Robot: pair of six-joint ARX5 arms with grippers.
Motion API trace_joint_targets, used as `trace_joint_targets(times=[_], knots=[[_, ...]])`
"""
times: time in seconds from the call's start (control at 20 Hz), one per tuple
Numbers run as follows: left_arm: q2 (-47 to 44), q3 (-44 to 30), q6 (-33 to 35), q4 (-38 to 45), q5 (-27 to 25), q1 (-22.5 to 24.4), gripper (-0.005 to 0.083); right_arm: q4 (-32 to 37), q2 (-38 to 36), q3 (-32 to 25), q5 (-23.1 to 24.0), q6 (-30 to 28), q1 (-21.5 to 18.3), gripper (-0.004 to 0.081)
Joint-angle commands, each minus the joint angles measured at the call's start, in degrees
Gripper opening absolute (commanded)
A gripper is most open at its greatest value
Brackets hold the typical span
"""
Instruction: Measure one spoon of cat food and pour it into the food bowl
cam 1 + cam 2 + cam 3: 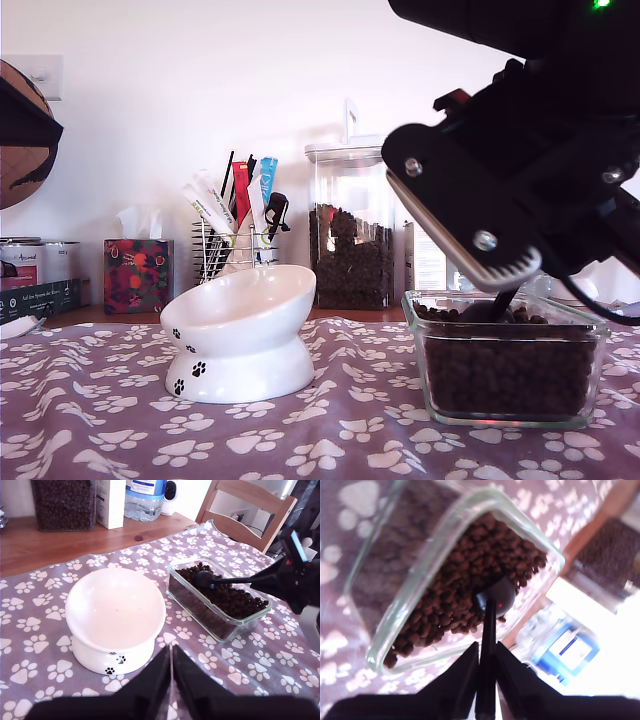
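Observation:
The white food bowl (240, 335) (115, 615) with black paw prints stands on the cloth and holds nothing. To the exterior view's right of it is a rectangular glass dish (505, 400) (235, 625) full of brown cat food (500, 370) (465, 580). My second gripper (510, 280) (486, 647) hangs over the dish, shut on the handle of the black spoon (495, 597) (204, 577). The spoon's cup rests in the kibble. My first gripper (171, 652) is shut on nothing, on the near side of the bowl in its own view. Its tip is seen at the left edge of the exterior view.
A tall clear canister of kibble (350, 240), a wire holder of pens and tubes (235, 235) and a tissue box (137, 275) stand behind the bowl. A water bottle (145, 495) and a wooden chair (250, 505) lie beyond the paw-print cloth (100, 400).

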Motion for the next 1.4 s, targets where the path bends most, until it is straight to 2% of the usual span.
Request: trace_joint_targets(times=[0.0,0.3,0.45,0.6,0.85,1.1,1.35], knots=[[0.17,-0.13,-0.20,0.44,0.15,-0.13,-0.0020,0.31,0.90,0.59,0.79,4.85,-0.59,-0.0013],[0.15,-0.13,-0.20,-1.92,0.15,-0.13,-0.0020,-1.16,0.90,3.28,-0.24,19.82,-1.03,-0.0013],[0.11,-0.13,-0.20,-2.36,0.15,-0.13,-0.0020,-7.74,0.90,3.28,-4.11,27.89,-2.19,-0.0013],[0.11,-0.11,-0.20,-2.12,0.15,-0.13,-0.0020,-11.15,0.90,3.28,-7.87,35.12,-2.84,-0.0013],[0.11,-0.13,-0.17,-2.12,0.13,-0.13,-0.0020,-11.45,0.90,3.28,-15.26,47.01,-2.86,-0.0013],[0.11,-0.11,-0.17,-2.21,0.15,-0.13,-0.0020,-11.87,0.90,3.28,-18.29,54.95,-3.48,-0.0013],[0.11,-0.11,-0.17,-2.32,0.15,-0.13,-0.0020,-11.85,0.90,3.28,-20.57,65.05,-6.47,-0.0013]])
